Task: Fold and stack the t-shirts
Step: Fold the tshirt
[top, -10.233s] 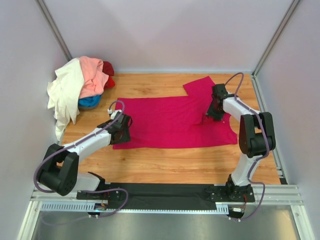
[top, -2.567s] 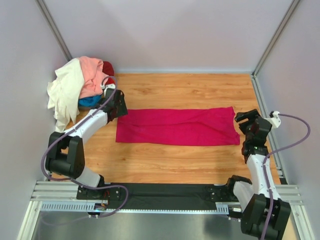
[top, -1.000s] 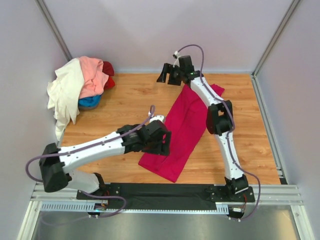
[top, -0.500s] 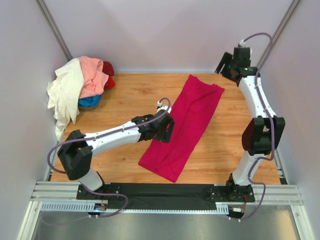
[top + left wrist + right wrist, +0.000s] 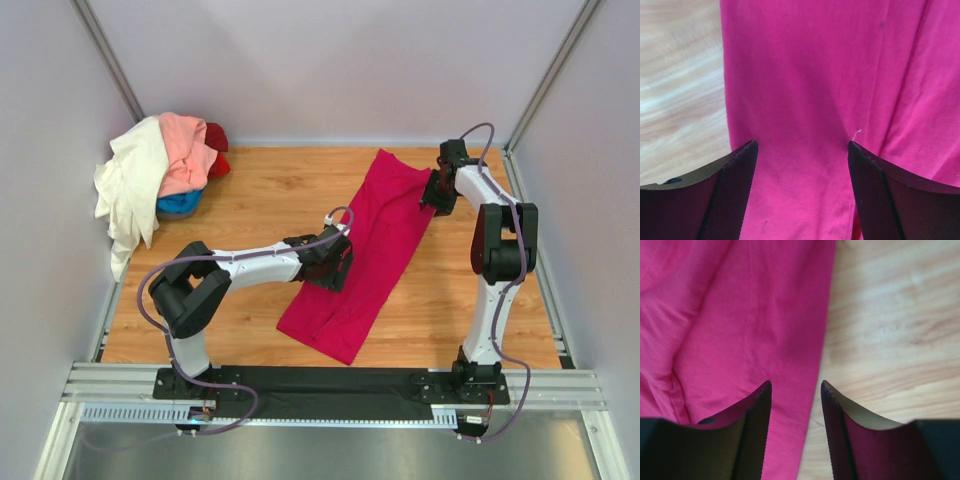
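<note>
The magenta-pink t-shirt (image 5: 368, 250) lies folded into a long strip, running diagonally from the back right to the front middle of the table. My left gripper (image 5: 333, 268) is open just above the strip's left edge near its middle; its view shows magenta cloth (image 5: 810, 100) between the spread fingers (image 5: 730, 190). My right gripper (image 5: 435, 195) is open over the strip's right edge near the far end; the cloth edge (image 5: 805, 390) lies between its fingers (image 5: 752, 430). A pile of other t-shirts (image 5: 160, 180), cream-white, salmon pink, blue and red, sits at the back left.
The wooden table (image 5: 250, 190) is walled on the left, back and right. A black rail (image 5: 330, 385) with the arm bases runs along the near edge.
The strip has not moved in the last half second. My right gripper came down from the back right corner to the strip's far right edge. My left gripper shifted slightly onto the strip's left edge.
</note>
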You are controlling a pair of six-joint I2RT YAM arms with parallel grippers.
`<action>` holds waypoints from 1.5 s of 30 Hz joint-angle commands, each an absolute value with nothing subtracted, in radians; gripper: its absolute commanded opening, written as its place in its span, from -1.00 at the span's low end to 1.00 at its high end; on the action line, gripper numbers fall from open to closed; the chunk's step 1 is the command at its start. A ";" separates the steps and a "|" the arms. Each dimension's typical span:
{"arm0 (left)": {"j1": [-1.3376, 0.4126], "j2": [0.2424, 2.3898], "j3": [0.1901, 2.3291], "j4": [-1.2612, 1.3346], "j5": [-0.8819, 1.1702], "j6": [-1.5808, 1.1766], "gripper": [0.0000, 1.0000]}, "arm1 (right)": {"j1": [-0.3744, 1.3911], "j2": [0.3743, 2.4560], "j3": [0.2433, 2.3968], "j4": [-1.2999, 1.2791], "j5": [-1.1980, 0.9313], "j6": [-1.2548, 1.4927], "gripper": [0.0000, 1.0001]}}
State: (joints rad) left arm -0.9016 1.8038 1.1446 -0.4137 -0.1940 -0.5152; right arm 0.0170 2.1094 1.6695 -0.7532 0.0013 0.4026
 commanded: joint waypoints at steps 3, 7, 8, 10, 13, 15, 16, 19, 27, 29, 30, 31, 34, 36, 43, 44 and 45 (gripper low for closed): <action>-0.904 1.825 1.060 -0.341 -0.104 -0.600 0.56 | 0.049 2.232 1.802 -0.772 -0.006 0.399 -0.27; -0.904 1.819 0.968 -0.310 -0.046 -0.666 0.54 | 0.078 2.351 1.911 -0.811 -0.014 0.399 -0.49; -0.904 1.818 0.954 -0.307 -0.023 -0.679 0.53 | 0.086 2.368 1.936 -0.822 -0.020 0.400 -0.49; -0.904 1.801 0.918 -0.299 -0.006 -0.718 0.52 | 0.098 2.422 2.009 -0.836 -0.025 0.403 -0.52; -0.904 1.764 0.876 -0.302 0.024 -0.764 0.52 | 0.127 2.482 2.140 -0.876 -0.040 0.402 -0.52; -0.904 1.731 0.859 -0.302 0.041 -0.779 0.51 | 0.147 2.545 2.212 -0.900 -0.064 0.402 -0.53; -0.905 1.720 0.851 -0.301 0.043 -0.785 0.51 | 0.155 2.571 2.283 -0.913 -0.077 0.402 -0.53; -0.905 1.681 0.856 -0.328 0.020 -0.782 0.51 | 0.182 2.632 2.382 -0.927 -0.094 0.411 -0.53; -0.905 1.681 0.902 -0.419 -0.069 -0.747 0.51 | 0.199 2.652 2.390 -0.835 -0.158 0.402 -0.46; -0.905 1.675 0.919 -0.440 -0.098 -0.739 0.51 | 0.192 2.645 2.398 -0.833 -0.169 0.371 -0.28; -0.905 1.660 0.925 -0.475 -0.116 -0.730 0.51 | 0.189 2.637 2.404 -0.836 -0.176 0.368 -0.15; -0.907 1.649 0.945 -0.495 -0.135 -0.726 0.50 | 0.183 2.625 2.398 -0.835 -0.186 0.359 -0.08; -0.916 1.592 0.998 -0.598 -0.242 -0.701 0.50 | 0.167 2.554 2.378 -0.827 -0.201 0.339 0.21; -0.922 1.545 1.025 -0.656 -0.304 -0.689 0.50 | 0.155 2.496 2.379 -0.831 -0.225 0.324 0.38; -0.927 1.379 1.071 -0.724 -0.345 -0.666 0.52 | 0.149 2.266 2.273 -0.887 -0.288 0.301 0.48; -0.927 1.359 1.062 -0.719 -0.335 -0.672 0.53 | 0.147 2.217 2.222 -0.894 -0.287 0.307 0.48; -0.927 1.321 1.037 -0.716 -0.327 -0.675 0.53 | 0.150 2.119 2.142 -0.890 -0.281 0.334 0.45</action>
State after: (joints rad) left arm -0.9215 1.3949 1.0481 -0.6701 -0.3046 -0.6891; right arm 0.1394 2.3581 2.2475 -0.8635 -0.2501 0.3275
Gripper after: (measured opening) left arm 0.761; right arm 0.735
